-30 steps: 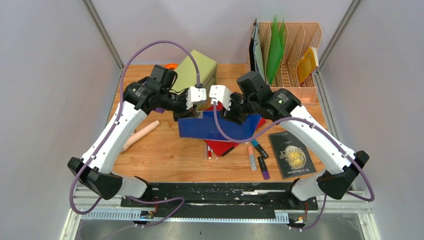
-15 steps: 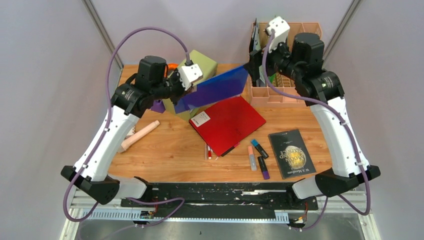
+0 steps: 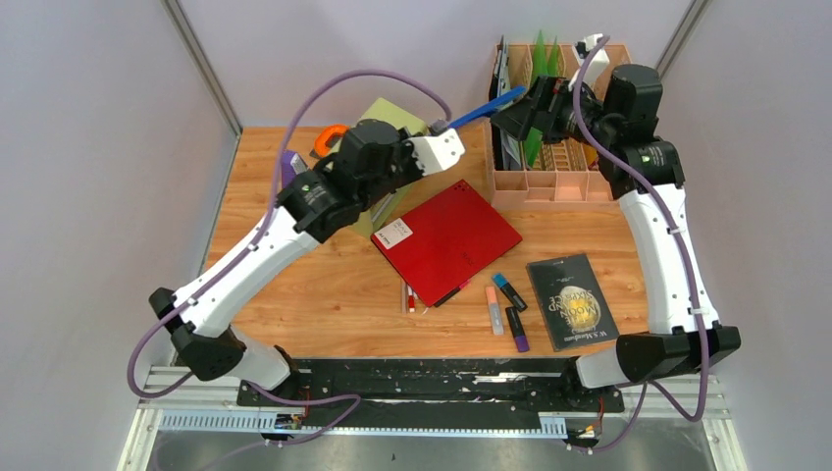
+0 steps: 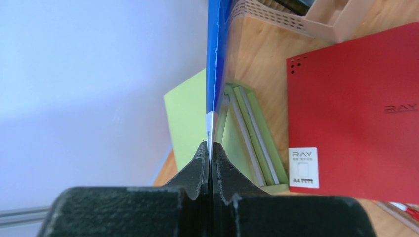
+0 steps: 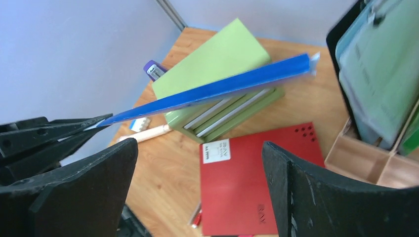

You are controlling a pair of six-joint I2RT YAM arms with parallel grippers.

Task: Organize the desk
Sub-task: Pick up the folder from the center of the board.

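Top external view, left fingers (image 4: 200, 163) clamped on a raised blue folder (image 3: 488, 105) just left of the peach file rack (image 3: 579, 182), right fingers (image 5: 84, 187) spread apart above the rack, counter (image 3: 324, 294) under the rack, red folder (image 3: 446, 240) left of it.

The file rack (image 3: 559, 183) stands in the far right corner of the desk (image 3: 324, 294). The drawer chest (image 5: 212, 69) sits at the far edge, left of centre. The notebook (image 3: 451, 235) lies at mid-desk, nearer than both. The book (image 3: 574, 299) lies by the right edge, with three markers (image 3: 494, 312) between it and the notebook. My left gripper (image 4: 210, 153) holds the folder (image 5: 212, 91) edge-on in the air, spanning from chest to rack.
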